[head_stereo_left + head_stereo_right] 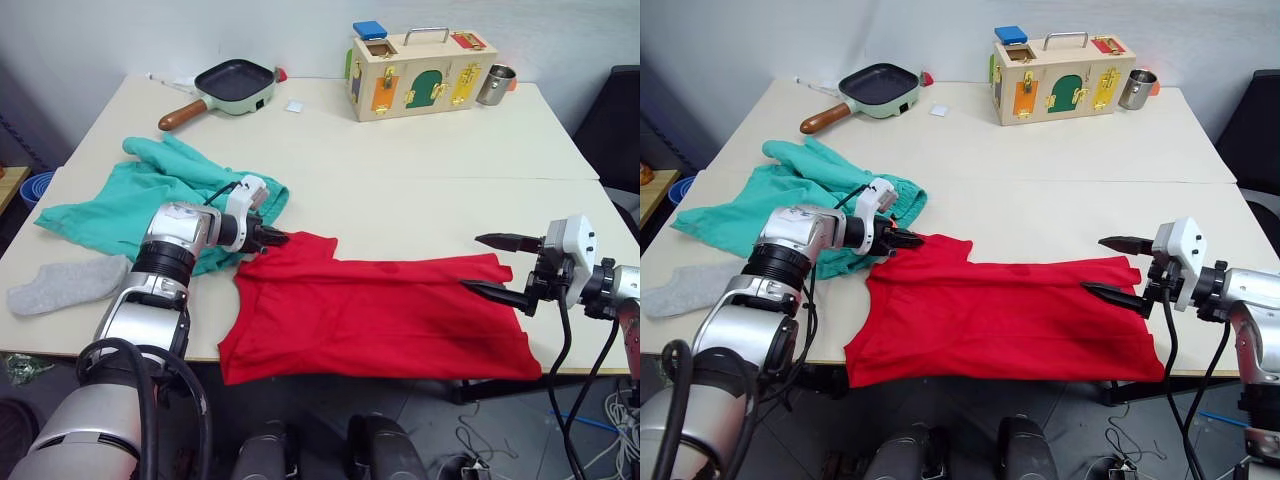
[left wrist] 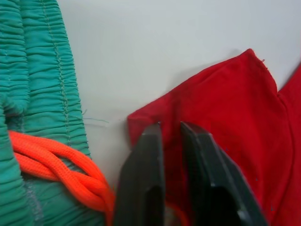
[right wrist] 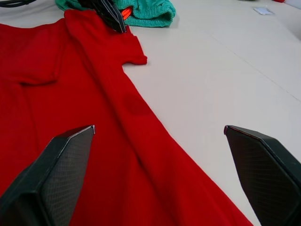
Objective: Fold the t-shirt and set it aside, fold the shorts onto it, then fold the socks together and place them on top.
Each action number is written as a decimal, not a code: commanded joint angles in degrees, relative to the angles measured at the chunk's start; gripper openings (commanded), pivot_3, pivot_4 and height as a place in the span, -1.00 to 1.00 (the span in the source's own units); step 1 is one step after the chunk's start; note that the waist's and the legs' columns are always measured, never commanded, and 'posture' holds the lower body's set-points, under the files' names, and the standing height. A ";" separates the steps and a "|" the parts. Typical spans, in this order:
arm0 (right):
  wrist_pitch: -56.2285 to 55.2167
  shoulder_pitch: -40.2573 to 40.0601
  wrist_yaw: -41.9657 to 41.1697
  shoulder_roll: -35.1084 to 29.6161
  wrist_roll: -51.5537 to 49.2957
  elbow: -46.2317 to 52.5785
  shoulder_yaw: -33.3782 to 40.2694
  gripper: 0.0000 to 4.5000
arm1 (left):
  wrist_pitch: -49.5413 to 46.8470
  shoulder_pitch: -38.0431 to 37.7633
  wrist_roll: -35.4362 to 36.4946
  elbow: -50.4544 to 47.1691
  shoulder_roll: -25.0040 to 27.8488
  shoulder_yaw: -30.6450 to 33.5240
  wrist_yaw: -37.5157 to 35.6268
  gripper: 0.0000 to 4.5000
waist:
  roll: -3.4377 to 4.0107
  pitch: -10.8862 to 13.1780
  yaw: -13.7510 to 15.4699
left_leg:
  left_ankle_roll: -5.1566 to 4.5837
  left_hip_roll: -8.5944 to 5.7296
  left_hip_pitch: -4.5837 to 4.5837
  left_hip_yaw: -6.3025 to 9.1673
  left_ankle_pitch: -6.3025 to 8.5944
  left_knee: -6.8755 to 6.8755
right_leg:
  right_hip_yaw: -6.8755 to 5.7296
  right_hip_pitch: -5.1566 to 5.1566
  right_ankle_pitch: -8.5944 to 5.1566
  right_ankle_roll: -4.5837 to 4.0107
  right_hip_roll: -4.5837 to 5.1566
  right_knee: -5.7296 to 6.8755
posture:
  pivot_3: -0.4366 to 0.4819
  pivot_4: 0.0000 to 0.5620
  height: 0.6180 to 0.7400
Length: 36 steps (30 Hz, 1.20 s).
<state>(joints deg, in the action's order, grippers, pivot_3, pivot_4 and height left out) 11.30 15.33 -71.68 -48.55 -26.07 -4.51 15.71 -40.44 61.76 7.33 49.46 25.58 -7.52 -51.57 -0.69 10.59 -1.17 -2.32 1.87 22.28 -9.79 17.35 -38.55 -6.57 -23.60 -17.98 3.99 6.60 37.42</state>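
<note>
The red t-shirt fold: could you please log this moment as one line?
left claw: closing on red cotton t-shirt sleeve | right claw: open at its hem | teal fabric shorts: unfolded
</note>
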 commanded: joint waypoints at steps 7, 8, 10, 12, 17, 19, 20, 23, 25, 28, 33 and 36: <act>-1.07 -1.11 1.05 -0.87 -1.07 0.81 2.71 1.00 | 15.47 -9.92 9.16 -18.73 1.37 7.62 -13.46 -0.99 | -0.08 0.05 -0.10 | 0.00 0.02 0.03 0.01 0.00 -0.05 | -0.02 -0.01 0.00 0.00 0.02 0.00 | -0.05 -0.47 1.00; -1.17 -1.24 1.08 -0.89 -1.04 0.67 2.76 1.00 | 17.17 -11.68 9.34 -21.24 1.93 7.36 -14.95 -0.99 | -0.08 0.05 -0.10 | 0.00 0.02 0.03 0.01 0.00 -0.05 | -0.01 -0.01 0.00 0.00 0.01 0.01 | -0.05 -0.47 1.00; -1.35 -1.69 1.19 -0.91 -0.97 0.56 2.84 1.00 | 18.32 -15.30 9.38 -25.69 3.68 6.90 -16.60 -0.99 | -0.08 0.05 -0.13 | 0.00 0.03 0.02 0.02 0.00 -0.05 | -0.01 -0.01 0.00 0.00 0.01 0.00 | -0.05 -0.47 1.00; -1.35 -1.95 1.31 -0.90 -1.00 0.61 2.87 1.00 | 18.08 -16.96 8.87 -27.09 4.61 6.92 -15.93 -0.99 | -0.08 0.05 -0.17 | 0.00 0.03 -0.01 0.02 0.00 -0.06 | 0.00 0.00 0.00 0.00 0.00 0.02 | -0.05 -0.47 1.00; -1.28 -2.07 1.51 -0.67 -0.99 0.72 2.37 1.00 | 15.27 -16.92 6.73 -27.50 5.47 6.90 -9.56 -0.74 | -0.09 0.05 0.07 | -0.10 0.04 0.01 0.07 0.04 -0.28 | 0.00 0.07 0.00 0.00 0.04 0.03 | -0.05 -0.47 1.00; -1.11 -1.61 1.49 -0.63 -1.13 0.82 2.17 1.00 | 13.27 -15.85 4.62 -26.53 5.64 5.94 -5.77 -0.46 | -0.09 0.05 0.24 | -0.15 0.03 0.01 0.07 0.09 -0.31 | -0.01 0.08 0.00 0.00 0.06 0.03 | -0.05 -0.47 1.00; -1.10 -1.38 1.45 -0.62 -1.17 0.86 2.05 1.00 | 10.64 -14.87 3.87 -25.19 5.47 5.90 -3.47 -0.34 | -0.09 0.05 0.44 | -0.16 0.02 0.02 0.07 0.10 -0.31 | -0.01 0.09 0.00 0.00 0.06 0.03 | -0.05 -0.47 1.00; -1.08 -0.86 1.40 -0.47 -1.16 1.05 1.64 1.00 | 4.12 -11.93 2.00 -20.94 5.15 4.82 0.18 0.08 | -0.09 0.05 0.95 | -0.16 0.03 0.03 0.07 0.10 -0.34 | -0.02 0.07 0.00 0.00 0.04 0.03 | -0.05 -0.47 1.00; -1.06 -0.62 1.42 -0.34 -1.14 1.10 1.45 1.00 | 3.69 -10.31 1.97 -18.74 4.19 4.47 0.30 0.35 | -0.09 0.05 1.05 | -0.17 0.03 0.03 0.06 0.10 -0.34 | -0.02 0.07 0.00 0.00 0.04 0.03 | -0.05 -0.47 1.00; -1.08 -0.40 1.44 -0.18 -1.14 1.13 1.26 1.00 | 3.76 -8.20 1.75 -15.32 2.74 4.21 0.38 0.76 | -0.09 0.05 1.18 | -0.19 0.02 0.06 0.06 0.12 -0.35 | -0.05 0.07 0.00 0.00 0.04 0.02 | -0.05 -0.47 1.00; -1.01 -0.10 1.52 0.09 -1.22 1.39 0.91 1.00 | 4.68 -4.29 0.00 -6.96 0.50 3.06 0.51 0.76 | -0.10 0.06 1.11 | -0.19 0.02 0.09 0.06 0.12 -0.38 | -0.08 0.07 0.00 0.00 0.03 0.02 | -0.05 -0.47 1.00; -0.93 0.07 1.62 0.19 -1.30 1.61 0.84 1.00 | 4.84 -2.53 -1.75 -3.44 -0.44 1.54 1.02 0.76 | -0.10 0.06 1.09 | -0.18 0.03 0.08 0.06 0.12 -0.37 | -0.08 0.06 0.00 0.00 0.02 0.02 | -0.05 -0.47 1.00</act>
<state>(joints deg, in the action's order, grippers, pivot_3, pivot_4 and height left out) 11.10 14.74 -70.26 -48.53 -26.15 -4.60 15.99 -35.91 58.33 6.53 44.83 25.26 -5.35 -50.78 -0.80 10.66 -0.08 -2.50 1.90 22.36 -9.73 17.47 -38.93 -6.65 -23.54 -17.98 3.99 6.62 37.44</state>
